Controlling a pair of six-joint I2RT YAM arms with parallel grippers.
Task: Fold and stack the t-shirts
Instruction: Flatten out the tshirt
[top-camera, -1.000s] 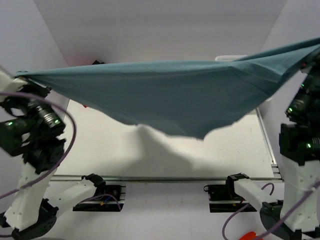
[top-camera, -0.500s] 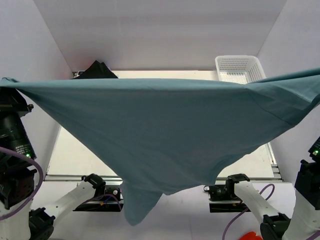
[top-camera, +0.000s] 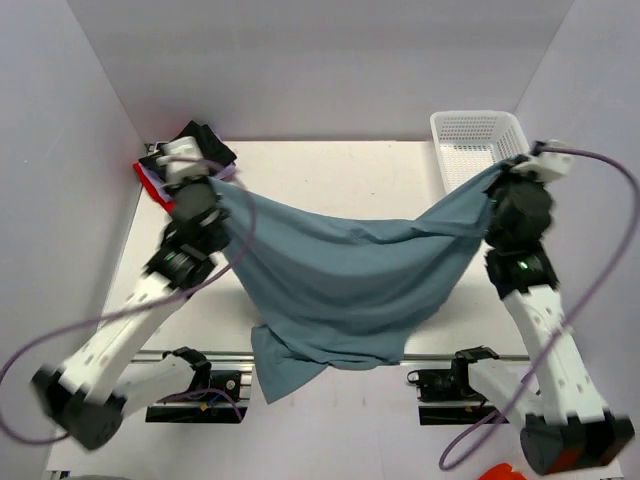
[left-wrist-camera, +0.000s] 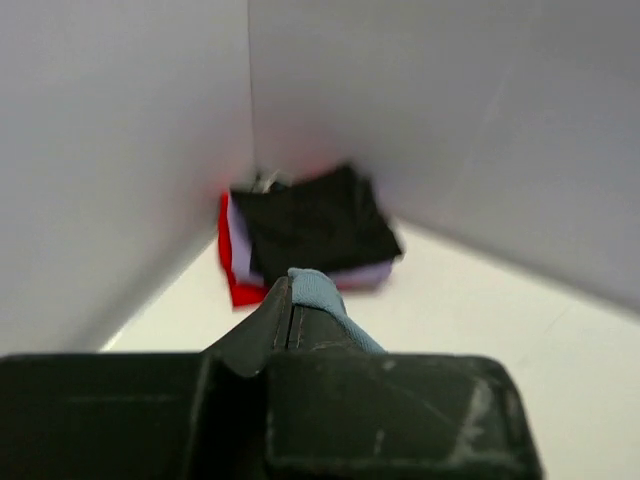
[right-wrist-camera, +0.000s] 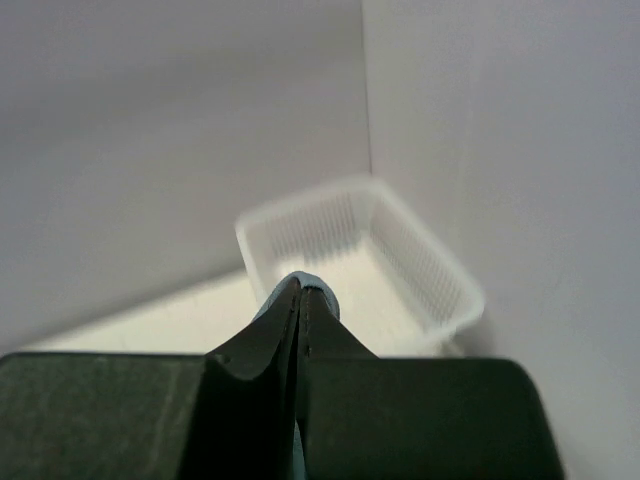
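Note:
A large blue-teal t-shirt (top-camera: 345, 280) hangs stretched between both arms above the table, sagging in the middle, its lower end draped over the near table edge. My left gripper (top-camera: 218, 186) is shut on its left corner; blue cloth (left-wrist-camera: 318, 298) pokes out past the closed fingertips in the left wrist view. My right gripper (top-camera: 497, 170) is shut on the right corner, with a fold of cloth (right-wrist-camera: 312, 283) at its tips. A stack of folded t-shirts, black on top (top-camera: 193, 143) (left-wrist-camera: 315, 225) over lavender and red, lies in the far left corner.
A white mesh basket (top-camera: 478, 135) (right-wrist-camera: 400, 250) stands at the far right corner, just beyond my right gripper. White walls close in the table on the left, back and right. The arm bases sit at the near edge.
Both arms have swung from close under the camera down and forward over the table. The shirt, earlier spread wide and taut across the view, now sags lower between them.

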